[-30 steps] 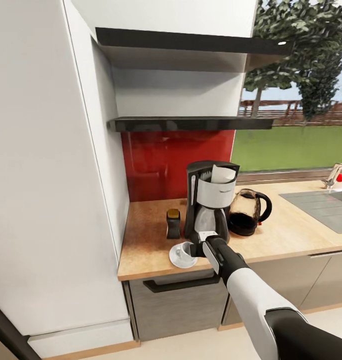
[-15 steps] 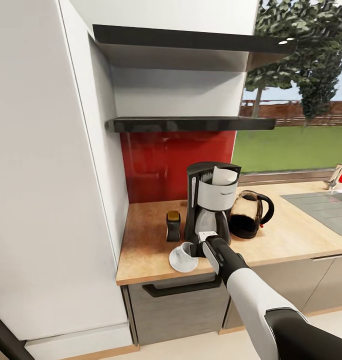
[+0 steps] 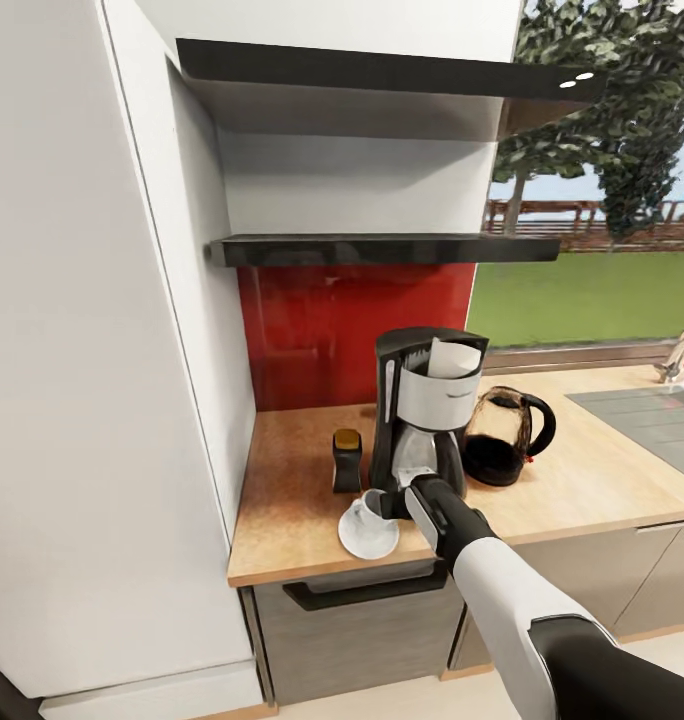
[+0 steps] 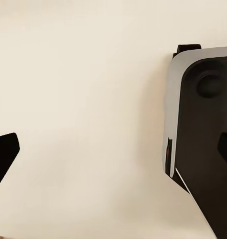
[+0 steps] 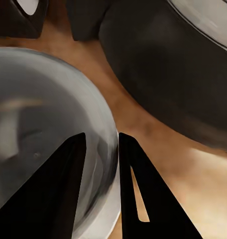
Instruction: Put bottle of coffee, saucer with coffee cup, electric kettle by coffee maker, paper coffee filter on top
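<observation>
Right gripper (image 3: 384, 501) stays clamped on coffee cup (image 3: 363, 513) over saucer (image 3: 369, 540)

On the worktop (image 3: 292, 470) you have one coffee maker (image 3: 422, 410); one electric kettle (image 3: 502, 437) right of it; one coffee bottle (image 3: 347, 460) left; one cup (image 3: 364, 512) on one saucer (image 3: 368, 537) nearest; two wall shelves (image 3: 382, 248).

coffee maker (image 3: 425, 412) upright at back of the countertop (image 3: 282, 480), black with silver front. white paper filter (image 3: 454, 357) tilted in its top. dark bottle of coffee (image 3: 347, 460) upright just left of it. glass kettle (image 3: 505, 438) touching its right. white cup (image 3: 362, 515) on saucer (image 3: 368, 543) in front-left.
</observation>
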{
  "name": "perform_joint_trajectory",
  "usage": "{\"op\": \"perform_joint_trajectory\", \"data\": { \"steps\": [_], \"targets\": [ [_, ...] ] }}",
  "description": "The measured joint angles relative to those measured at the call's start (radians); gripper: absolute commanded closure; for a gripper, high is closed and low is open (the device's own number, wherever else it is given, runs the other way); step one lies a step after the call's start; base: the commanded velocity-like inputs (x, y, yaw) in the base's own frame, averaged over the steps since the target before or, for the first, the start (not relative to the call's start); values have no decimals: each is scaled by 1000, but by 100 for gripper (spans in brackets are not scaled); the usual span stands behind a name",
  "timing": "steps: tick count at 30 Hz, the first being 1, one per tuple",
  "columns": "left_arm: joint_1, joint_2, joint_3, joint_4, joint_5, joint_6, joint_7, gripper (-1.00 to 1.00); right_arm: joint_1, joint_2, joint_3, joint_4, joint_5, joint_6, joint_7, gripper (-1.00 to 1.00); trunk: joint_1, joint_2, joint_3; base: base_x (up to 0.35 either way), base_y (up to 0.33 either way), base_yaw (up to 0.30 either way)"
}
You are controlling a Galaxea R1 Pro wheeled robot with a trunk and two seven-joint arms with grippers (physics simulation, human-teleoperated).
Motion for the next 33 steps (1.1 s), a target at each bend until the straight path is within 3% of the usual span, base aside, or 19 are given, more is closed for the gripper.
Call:
{"op": "perform_joint_trajectory", "data": {
  "steps": [18,30,31,33],
  "targets": [
    [0,-3,2,-1,0,-1,1,-100,0,0,0,2,0,0,0,100,0,0,0,-5,41,0],
    [0,-3,4,-1,0,-1,1,-100,0,0,0,2,0,0,0,100,0,0,0,-129,-98,0],
    [0,-2,4,-1,0,-1,1,-100,0,0,0,2,0,0,0,-100,0,0,0,-43,-36,0],
    [0,-2,4,-1,0,-1,1,-100,0,0,0,2,-1,0,1,-100,0,0,0,-14,-12,0]
  ]
}}
